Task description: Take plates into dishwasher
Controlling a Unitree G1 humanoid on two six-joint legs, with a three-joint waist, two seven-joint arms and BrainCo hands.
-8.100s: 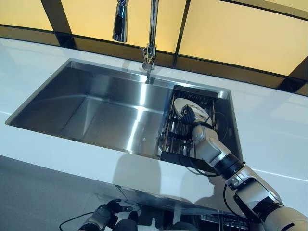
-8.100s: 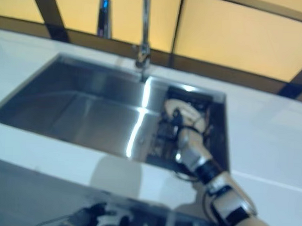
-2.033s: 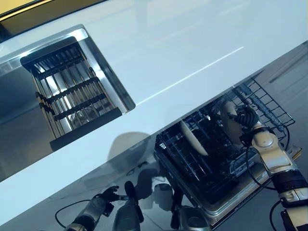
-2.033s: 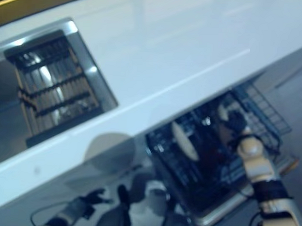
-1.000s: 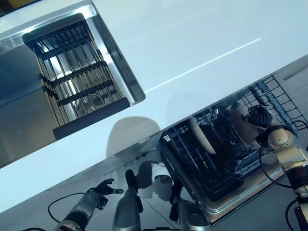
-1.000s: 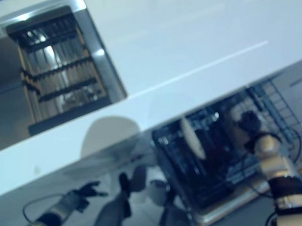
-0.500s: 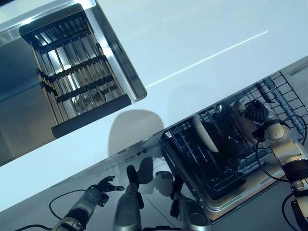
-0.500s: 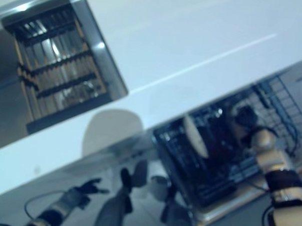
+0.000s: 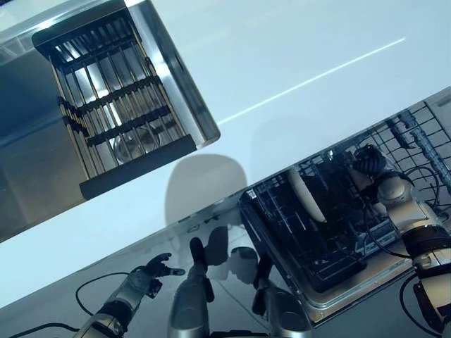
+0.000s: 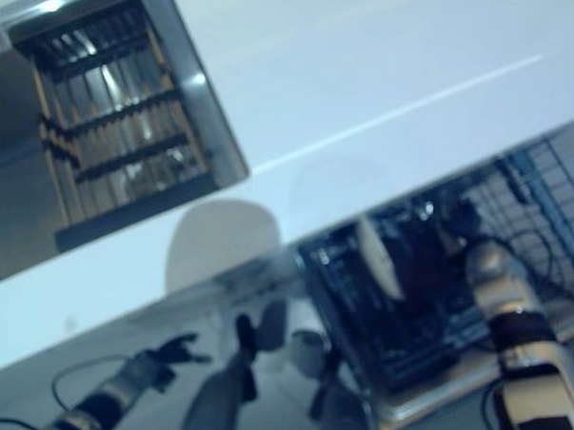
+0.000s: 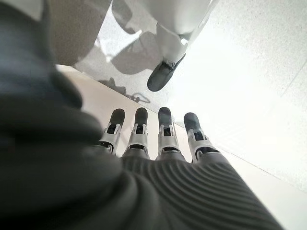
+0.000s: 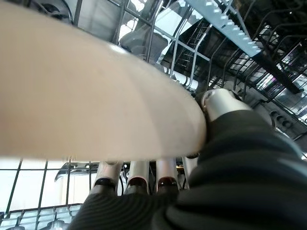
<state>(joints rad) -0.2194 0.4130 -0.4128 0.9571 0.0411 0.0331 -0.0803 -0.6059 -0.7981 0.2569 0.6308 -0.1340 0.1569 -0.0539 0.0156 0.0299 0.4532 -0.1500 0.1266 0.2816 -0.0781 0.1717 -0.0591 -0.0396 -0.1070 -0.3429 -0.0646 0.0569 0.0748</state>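
Loading step, by my read: the worktop [image 9: 296, 49] ends at its front edge above the pulled-out dishwasher rack [image 9: 317, 232], one plate [image 9: 306, 193] already upright in it. Right hand [image 9: 370, 163] holds a second plate [image 12: 91, 100] over the rack's far side, thumb and fingers [image 12: 139, 175] clamped across its rim. Next: lower it between wires, then release. Left hand [image 11: 153, 139] idle near the floor, fingers straight.

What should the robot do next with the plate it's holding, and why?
Probably lower the plate into a rack slot and let go. The right hand holds it inside the dishwasher rack, where another plate already stands on edge. The left hand hangs idle.
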